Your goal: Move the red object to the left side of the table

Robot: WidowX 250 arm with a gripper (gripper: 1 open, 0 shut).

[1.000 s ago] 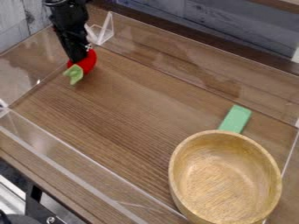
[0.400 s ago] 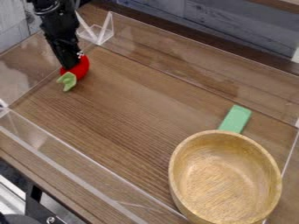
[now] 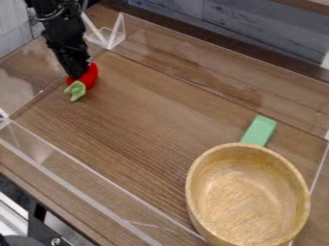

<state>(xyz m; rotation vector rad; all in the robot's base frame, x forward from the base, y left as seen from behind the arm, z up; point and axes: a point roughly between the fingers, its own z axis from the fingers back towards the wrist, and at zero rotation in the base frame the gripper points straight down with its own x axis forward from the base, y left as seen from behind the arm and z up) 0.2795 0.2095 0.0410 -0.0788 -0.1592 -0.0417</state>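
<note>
The red object [image 3: 87, 76], a small rounded toy fruit with a light green leafy end [image 3: 76, 91], sits at the far left of the brown wood-grain table [image 3: 154, 125]. My black gripper [image 3: 76, 68] comes down from the top left and is shut on the fruit's red part. The green end points down-left and looks close to or touching the tabletop. The fingertips are partly hidden against the fruit.
A large wooden bowl [image 3: 248, 197] stands at the front right corner. A flat light green block [image 3: 260, 131] lies just behind it near the right wall. Low clear acrylic walls [image 3: 77, 192] edge the table; a clear bracket [image 3: 113, 34] stands behind the gripper.
The gripper and the red fruit have shifted left by a small amount over the last second; the fruit has tilted slightly. Bowl and green block stay put.
</note>
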